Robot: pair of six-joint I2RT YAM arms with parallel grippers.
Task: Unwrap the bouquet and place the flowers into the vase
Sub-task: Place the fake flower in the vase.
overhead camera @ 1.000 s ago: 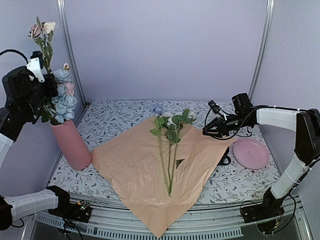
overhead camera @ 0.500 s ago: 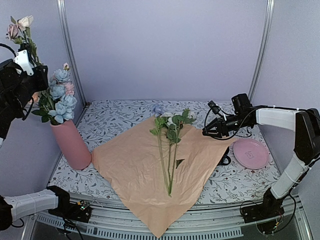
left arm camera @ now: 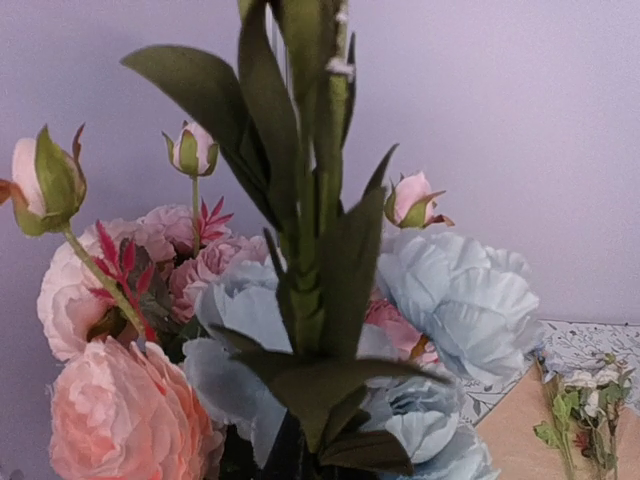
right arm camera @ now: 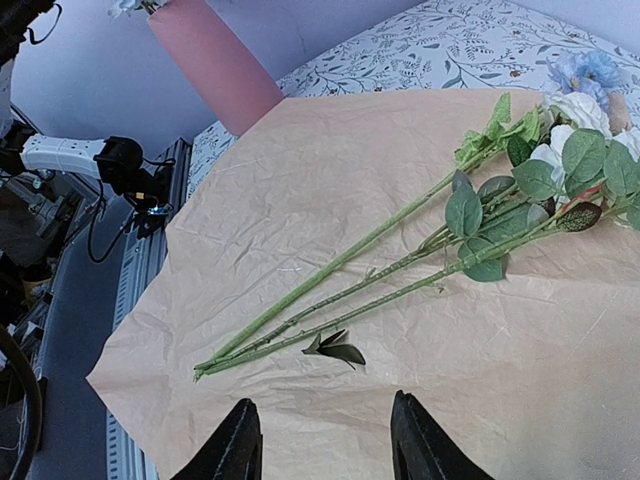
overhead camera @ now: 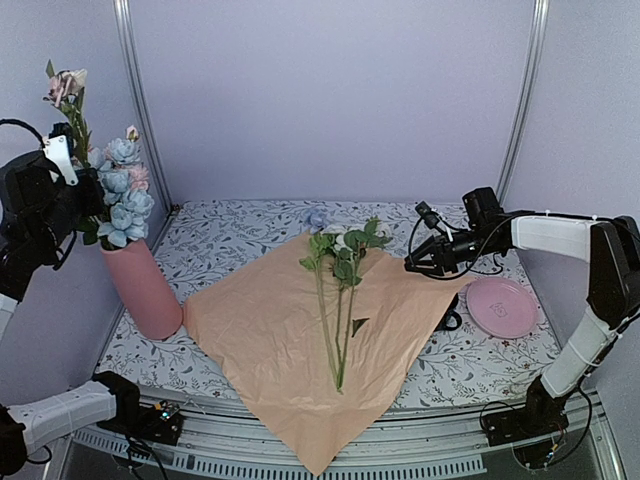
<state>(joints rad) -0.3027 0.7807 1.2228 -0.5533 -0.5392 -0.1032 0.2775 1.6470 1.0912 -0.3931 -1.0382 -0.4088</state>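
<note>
- Left gripper (overhead camera: 72, 168) is pinching shut on a green-stemmed flower spray with open dusty-pink and cream blooms, holding it upright.
- The stem's lower end is sitting among the pink and blue blooms (overhead camera: 122, 195), which are standing in the tall matte pink cylindrical vase (overhead camera: 145, 290) at the table's left.
- Right gripper (right arm camera: 325, 440) is hovering with fingers spread, empty, above the crinkled peach-orange paper sheet (overhead camera: 270, 340).
- 3 long green-stemmed flowers (overhead camera: 335, 320) are lying on that sheet, mid-table.
</note>
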